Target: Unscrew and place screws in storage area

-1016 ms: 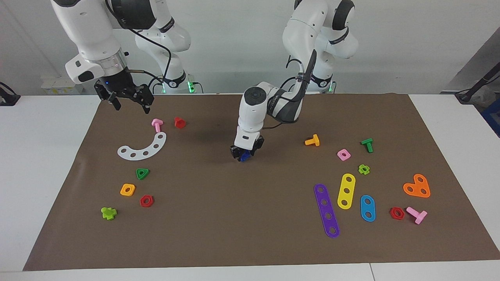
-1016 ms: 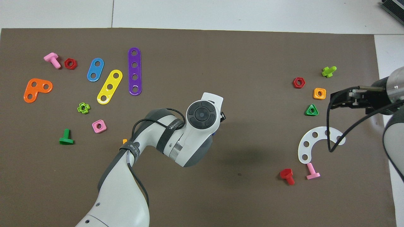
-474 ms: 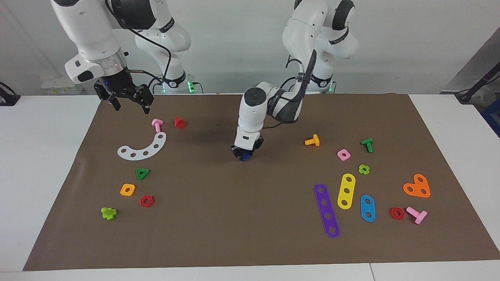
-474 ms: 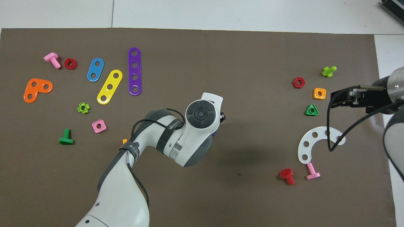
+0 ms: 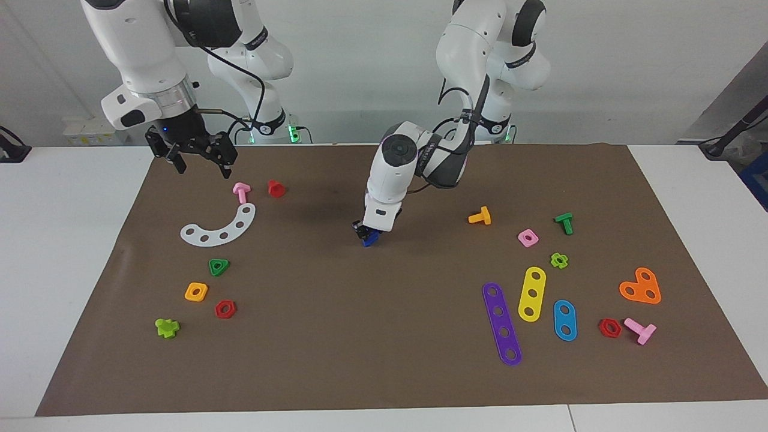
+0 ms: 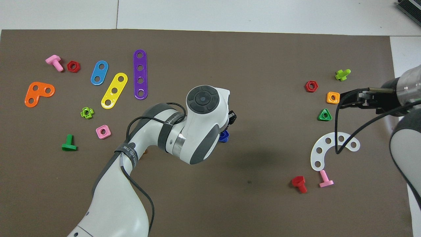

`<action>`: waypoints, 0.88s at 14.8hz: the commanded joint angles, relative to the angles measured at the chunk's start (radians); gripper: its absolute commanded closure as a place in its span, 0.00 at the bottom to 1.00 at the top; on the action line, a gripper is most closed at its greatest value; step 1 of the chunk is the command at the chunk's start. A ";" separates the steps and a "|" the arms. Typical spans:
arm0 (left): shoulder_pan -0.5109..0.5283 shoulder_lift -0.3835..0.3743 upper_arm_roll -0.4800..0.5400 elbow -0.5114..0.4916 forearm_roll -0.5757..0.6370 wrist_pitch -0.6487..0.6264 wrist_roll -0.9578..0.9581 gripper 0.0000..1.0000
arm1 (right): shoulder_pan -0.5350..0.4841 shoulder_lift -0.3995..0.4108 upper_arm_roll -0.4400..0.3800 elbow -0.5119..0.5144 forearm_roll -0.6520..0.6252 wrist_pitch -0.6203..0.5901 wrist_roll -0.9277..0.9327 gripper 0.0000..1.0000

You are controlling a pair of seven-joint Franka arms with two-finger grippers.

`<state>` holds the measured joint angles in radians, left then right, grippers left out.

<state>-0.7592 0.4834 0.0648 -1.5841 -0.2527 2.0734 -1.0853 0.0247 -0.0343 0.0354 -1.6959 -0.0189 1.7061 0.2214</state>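
The small blue screw (image 5: 371, 239) sits low at the brown mat's middle. It also shows in the overhead view (image 6: 224, 136), peeping out from under the left wrist. My left gripper (image 5: 366, 231) points down and is shut on the blue screw; its fingers are mostly hidden by the hand. I cannot tell whether a nut is still on the stem. My right gripper (image 5: 200, 163) hangs open and empty in the air over the mat's edge at the right arm's end. In the overhead view the right gripper (image 6: 343, 100) is beside the orange nut (image 6: 333, 97).
A white curved strip (image 5: 219, 227), red bolt (image 5: 276, 188), green triangular nut (image 5: 219, 266), red nut (image 5: 225, 309) and lime piece (image 5: 167, 327) lie at the right arm's end. Purple (image 5: 501, 323), yellow (image 5: 531, 293) and blue strips (image 5: 564, 320), orange plate (image 5: 641, 287) and bolts lie at the left arm's end.
The left hand has turned about its axis and tilted, still on the blue screw, which now shows more in the overhead view. The right gripper has drifted slightly.
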 commanded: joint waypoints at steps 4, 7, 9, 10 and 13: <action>0.159 -0.011 -0.010 0.119 -0.019 -0.150 0.095 1.00 | 0.036 -0.044 0.015 -0.143 0.007 0.124 0.055 0.01; 0.211 -0.043 -0.003 0.112 -0.027 -0.193 0.227 1.00 | 0.133 -0.016 0.015 -0.185 0.007 0.200 0.134 0.01; 0.244 -0.054 0.001 0.098 -0.022 -0.199 0.303 1.00 | 0.182 0.019 0.015 -0.197 0.007 0.251 0.186 0.01; 0.260 -0.058 0.003 0.083 -0.017 -0.199 0.349 1.00 | 0.216 0.049 0.015 -0.196 0.007 0.279 0.208 0.01; 0.314 -0.101 0.006 0.000 -0.013 -0.190 0.546 1.00 | 0.331 0.155 0.015 -0.194 0.007 0.395 0.326 0.01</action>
<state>-0.4823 0.4426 0.0716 -1.4931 -0.2592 1.8857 -0.6625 0.2967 0.0505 0.0539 -1.8927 -0.0172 2.0236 0.4765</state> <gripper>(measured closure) 0.537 0.004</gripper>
